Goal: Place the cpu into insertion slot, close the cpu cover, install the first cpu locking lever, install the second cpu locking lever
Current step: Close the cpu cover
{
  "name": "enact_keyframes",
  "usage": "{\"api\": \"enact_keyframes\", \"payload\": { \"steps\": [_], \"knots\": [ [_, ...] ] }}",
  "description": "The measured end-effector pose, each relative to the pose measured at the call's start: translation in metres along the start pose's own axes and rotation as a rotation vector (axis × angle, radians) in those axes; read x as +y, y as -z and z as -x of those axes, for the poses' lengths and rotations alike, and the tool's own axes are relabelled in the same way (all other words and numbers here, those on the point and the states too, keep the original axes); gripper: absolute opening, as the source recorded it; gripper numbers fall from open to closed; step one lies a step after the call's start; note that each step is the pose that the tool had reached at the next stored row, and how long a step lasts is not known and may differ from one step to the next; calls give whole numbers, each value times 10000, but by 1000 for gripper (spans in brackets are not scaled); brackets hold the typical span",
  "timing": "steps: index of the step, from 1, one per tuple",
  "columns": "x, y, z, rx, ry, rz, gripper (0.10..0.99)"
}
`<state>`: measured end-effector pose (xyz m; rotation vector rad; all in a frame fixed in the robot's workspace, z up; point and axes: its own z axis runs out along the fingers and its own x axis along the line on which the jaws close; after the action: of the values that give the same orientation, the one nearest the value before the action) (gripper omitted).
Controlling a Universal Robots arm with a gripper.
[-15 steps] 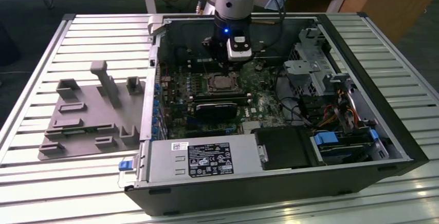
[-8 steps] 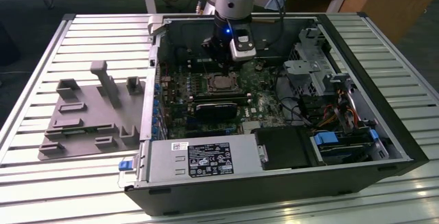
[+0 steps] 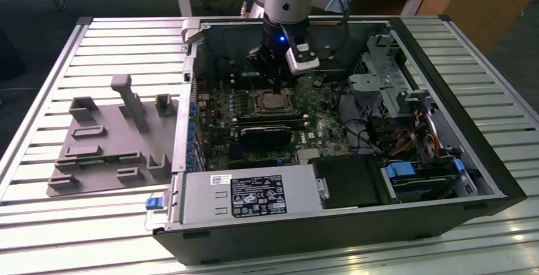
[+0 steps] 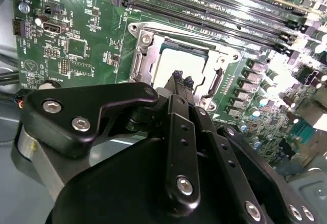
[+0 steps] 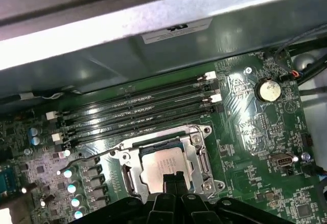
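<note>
Inside the open computer case (image 3: 438, 155), the insertion slot (image 3: 271, 101) sits on the green motherboard. The cpu (image 5: 161, 161) (image 4: 181, 59) lies flat in it, silver top up. The cpu cover (image 5: 198, 155) (image 4: 145, 55), a silvery frame, lies down around the chip. A thin wire locking lever (image 5: 89, 156) sticks out sideways from the socket's corner, away from the frame. My gripper (image 5: 173, 176) (image 4: 181, 77) hangs just above the chip, its black fingertips pressed together with nothing between them. The arm (image 3: 286, 10) comes down from the exterior view's top.
Long black memory slots (image 5: 138, 114) run beside the socket. A black fan card (image 3: 265, 137) sits just in front of it, a power supply (image 3: 244, 196) nearer still. Drive cages and cables (image 3: 404, 117) fill the exterior view's right. A grey fixture plate (image 3: 110, 142) lies outside the case.
</note>
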<state>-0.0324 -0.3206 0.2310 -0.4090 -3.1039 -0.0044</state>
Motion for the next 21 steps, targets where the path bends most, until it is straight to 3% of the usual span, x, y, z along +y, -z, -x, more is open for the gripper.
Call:
{"api": "enact_keyframes", "payload": {
  "steps": [2, 5, 9, 21],
  "knots": [
    [-4, 0, -10, -131, 13, 36, 102],
    [-16, 0, -55, -448, 14, 121, 102],
    [-18, 38, -64, -467, 16, 126, 102],
    [-18, 271, -67, -467, 14, 126, 102]
  ]
}}
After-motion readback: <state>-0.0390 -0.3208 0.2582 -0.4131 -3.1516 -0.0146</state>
